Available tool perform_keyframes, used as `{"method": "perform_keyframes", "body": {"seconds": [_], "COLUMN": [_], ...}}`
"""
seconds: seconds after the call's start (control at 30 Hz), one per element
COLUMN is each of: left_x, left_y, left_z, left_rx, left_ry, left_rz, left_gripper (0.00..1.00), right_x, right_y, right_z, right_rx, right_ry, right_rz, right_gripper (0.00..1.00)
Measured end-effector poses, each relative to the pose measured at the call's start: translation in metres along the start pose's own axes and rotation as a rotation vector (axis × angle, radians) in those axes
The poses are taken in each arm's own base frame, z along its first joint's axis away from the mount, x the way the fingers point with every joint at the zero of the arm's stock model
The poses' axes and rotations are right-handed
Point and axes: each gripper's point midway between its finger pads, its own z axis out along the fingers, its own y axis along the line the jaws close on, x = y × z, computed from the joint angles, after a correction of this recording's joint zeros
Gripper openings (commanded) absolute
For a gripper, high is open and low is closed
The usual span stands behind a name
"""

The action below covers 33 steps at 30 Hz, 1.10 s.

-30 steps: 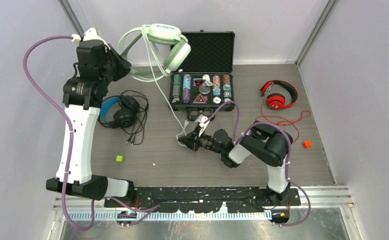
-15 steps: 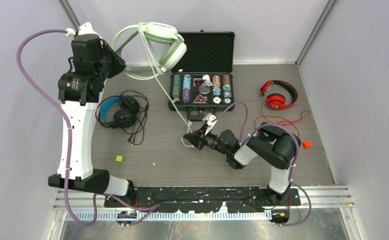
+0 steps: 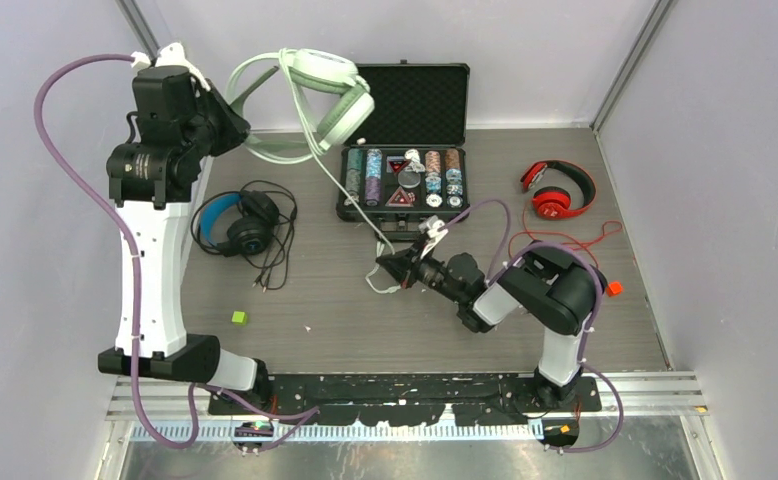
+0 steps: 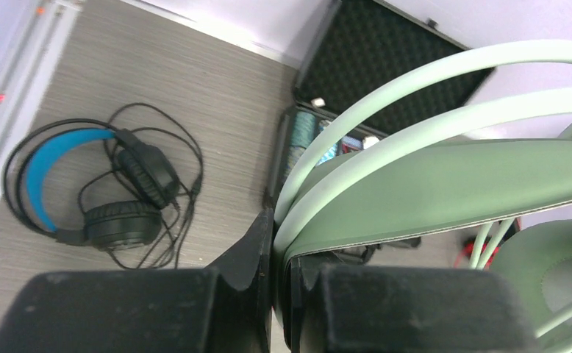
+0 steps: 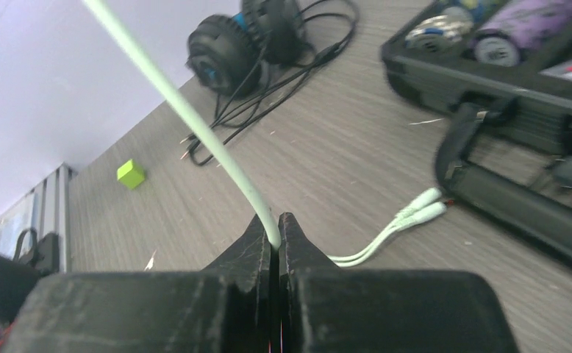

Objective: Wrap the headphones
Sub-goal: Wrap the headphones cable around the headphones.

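White cable drawn rightward, running diagonally

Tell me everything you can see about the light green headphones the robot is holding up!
The mint-green headphones are a big over-ear pair that looks like smooth plastic. They have two thin hoops over a wide flat band and round padded cups. They hang in the air above the far left of the table. The left gripper is shut on the band. Their pale cable runs down to the right gripper, which pinches it just above the wood. The loose end, with two plugs, lies on the table.
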Motion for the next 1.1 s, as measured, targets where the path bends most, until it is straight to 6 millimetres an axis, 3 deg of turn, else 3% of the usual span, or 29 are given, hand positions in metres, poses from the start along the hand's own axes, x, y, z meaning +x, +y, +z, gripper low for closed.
{"method": "perform_keyframes", "body": {"seconds": [0.17,0.33,0.47,0.8,0.97,1.1], "left_x": [0.021,0.068,0.1,0.153,0.181,0.194], "left_y": [-0.021,-0.018,-0.017,-0.046,-0.057,-0.06], "left_z": [-0.009,-0.026,-0.03,-0.031,-0.031,-0.025], "left_rx": [0.158,0.27,0.362,0.602,0.673,0.671], "left_ry": [0.086,0.194,0.272,0.351,0.378,0.376], "left_rz": [0.069,0.173,0.247,0.54,0.727,0.887], "left_gripper": [0.0,0.0,0.0,0.0,0.0,0.0], "right_x": [-0.024,-0.052,-0.067,-0.136,-0.158,-0.169], "right_y": [-0.041,-0.084,-0.103,-0.116,-0.098,-0.078], "right_z": [-0.003,-0.01,-0.011,-0.007,-0.007,-0.019], "right_rx": [0.088,0.157,0.194,0.252,0.251,0.266], "right_ry": [-0.055,-0.114,-0.105,-0.068,0.037,0.137], "right_rz": [0.104,0.192,0.237,0.296,0.306,0.332], "right_gripper": [0.0,0.01,0.01,0.0,0.0,0.01]}}
